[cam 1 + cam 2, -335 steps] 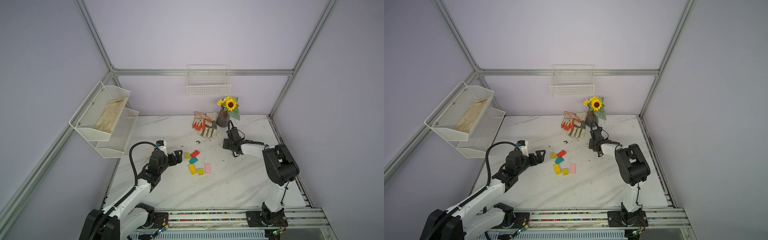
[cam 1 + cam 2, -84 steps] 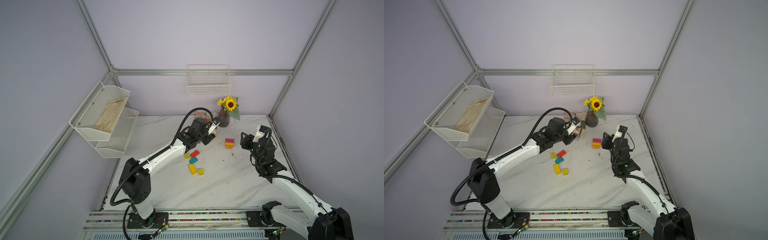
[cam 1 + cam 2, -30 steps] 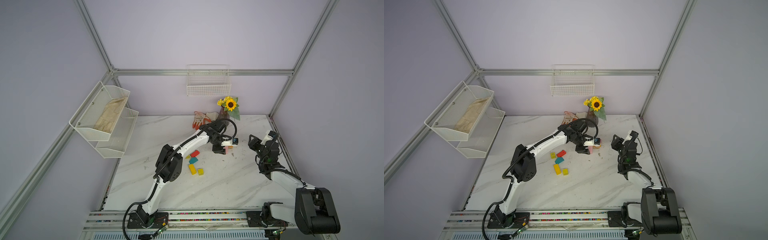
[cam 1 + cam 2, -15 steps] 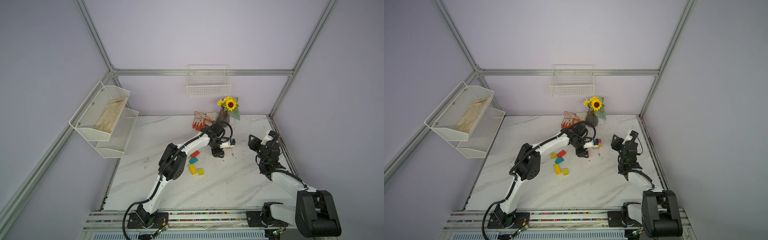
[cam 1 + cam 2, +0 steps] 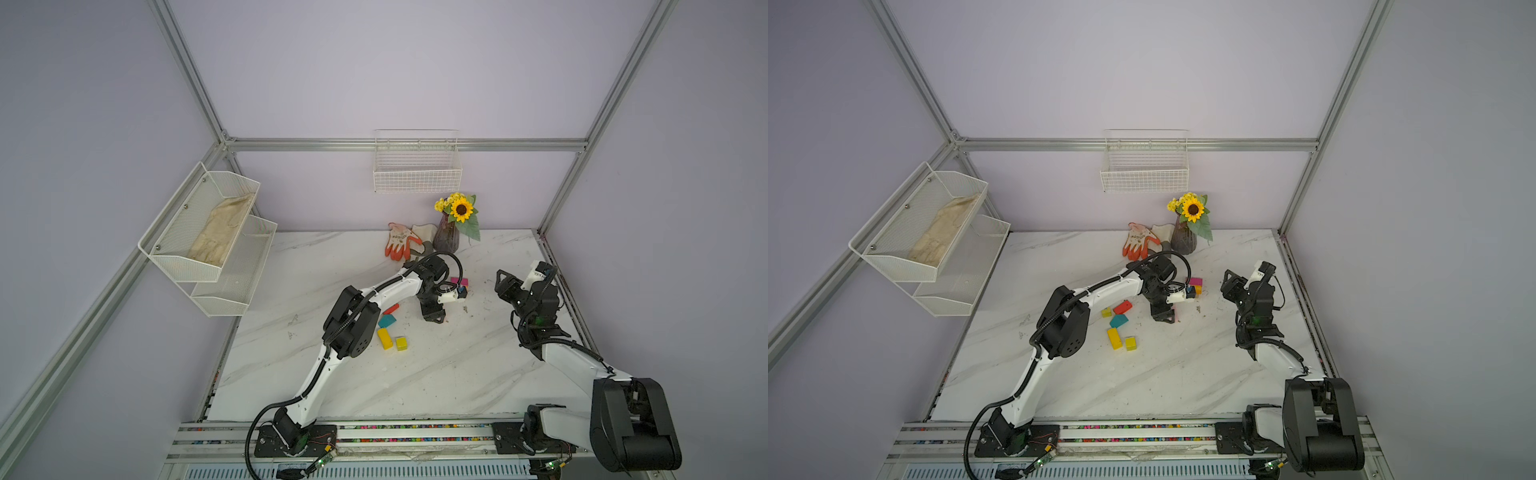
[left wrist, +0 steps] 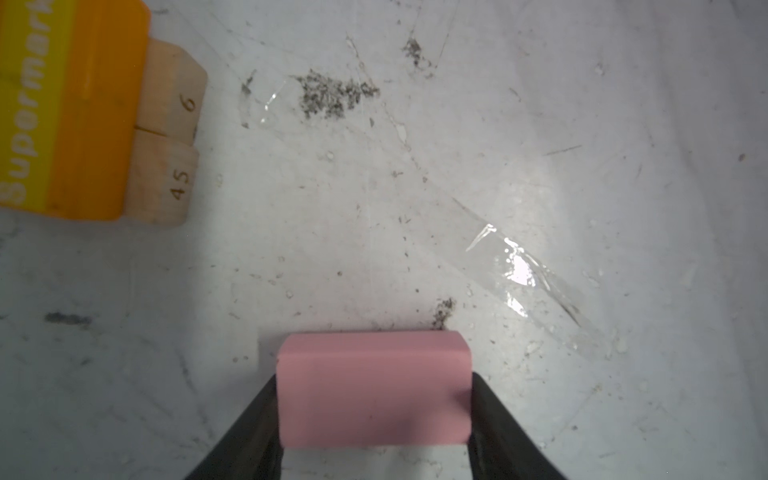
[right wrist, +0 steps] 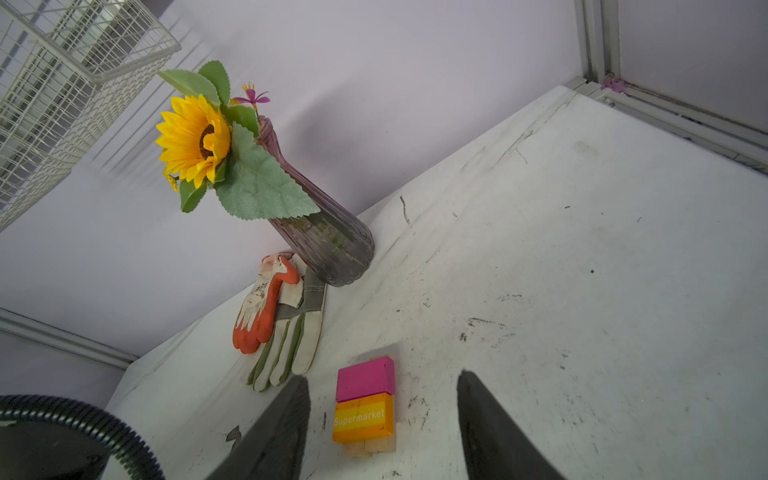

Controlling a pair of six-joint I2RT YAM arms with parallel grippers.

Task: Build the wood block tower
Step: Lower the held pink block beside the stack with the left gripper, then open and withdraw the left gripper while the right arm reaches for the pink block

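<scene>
In both top views the tower (image 5: 460,284) stood low on the marble table (image 5: 415,374), near the vase (image 5: 446,239), and its magenta block (image 5: 1195,281) was on top. A red block (image 5: 391,308), a teal block (image 5: 387,321) and yellow blocks (image 5: 384,338) lay loose beside the left arm. The left gripper (image 5: 433,316) pointed down near the tower. The right gripper (image 5: 501,282) was apart from it.

In the left wrist view the jaws were closed on a pink block (image 6: 374,388), near the orange "Supermarket" block (image 6: 83,108), which rested on two tan pieces (image 6: 166,133).

In the right wrist view the jaws stood wide apart and held nothing. Three layers seemed done; the pink block and the loose ones were left to stack.
</scene>
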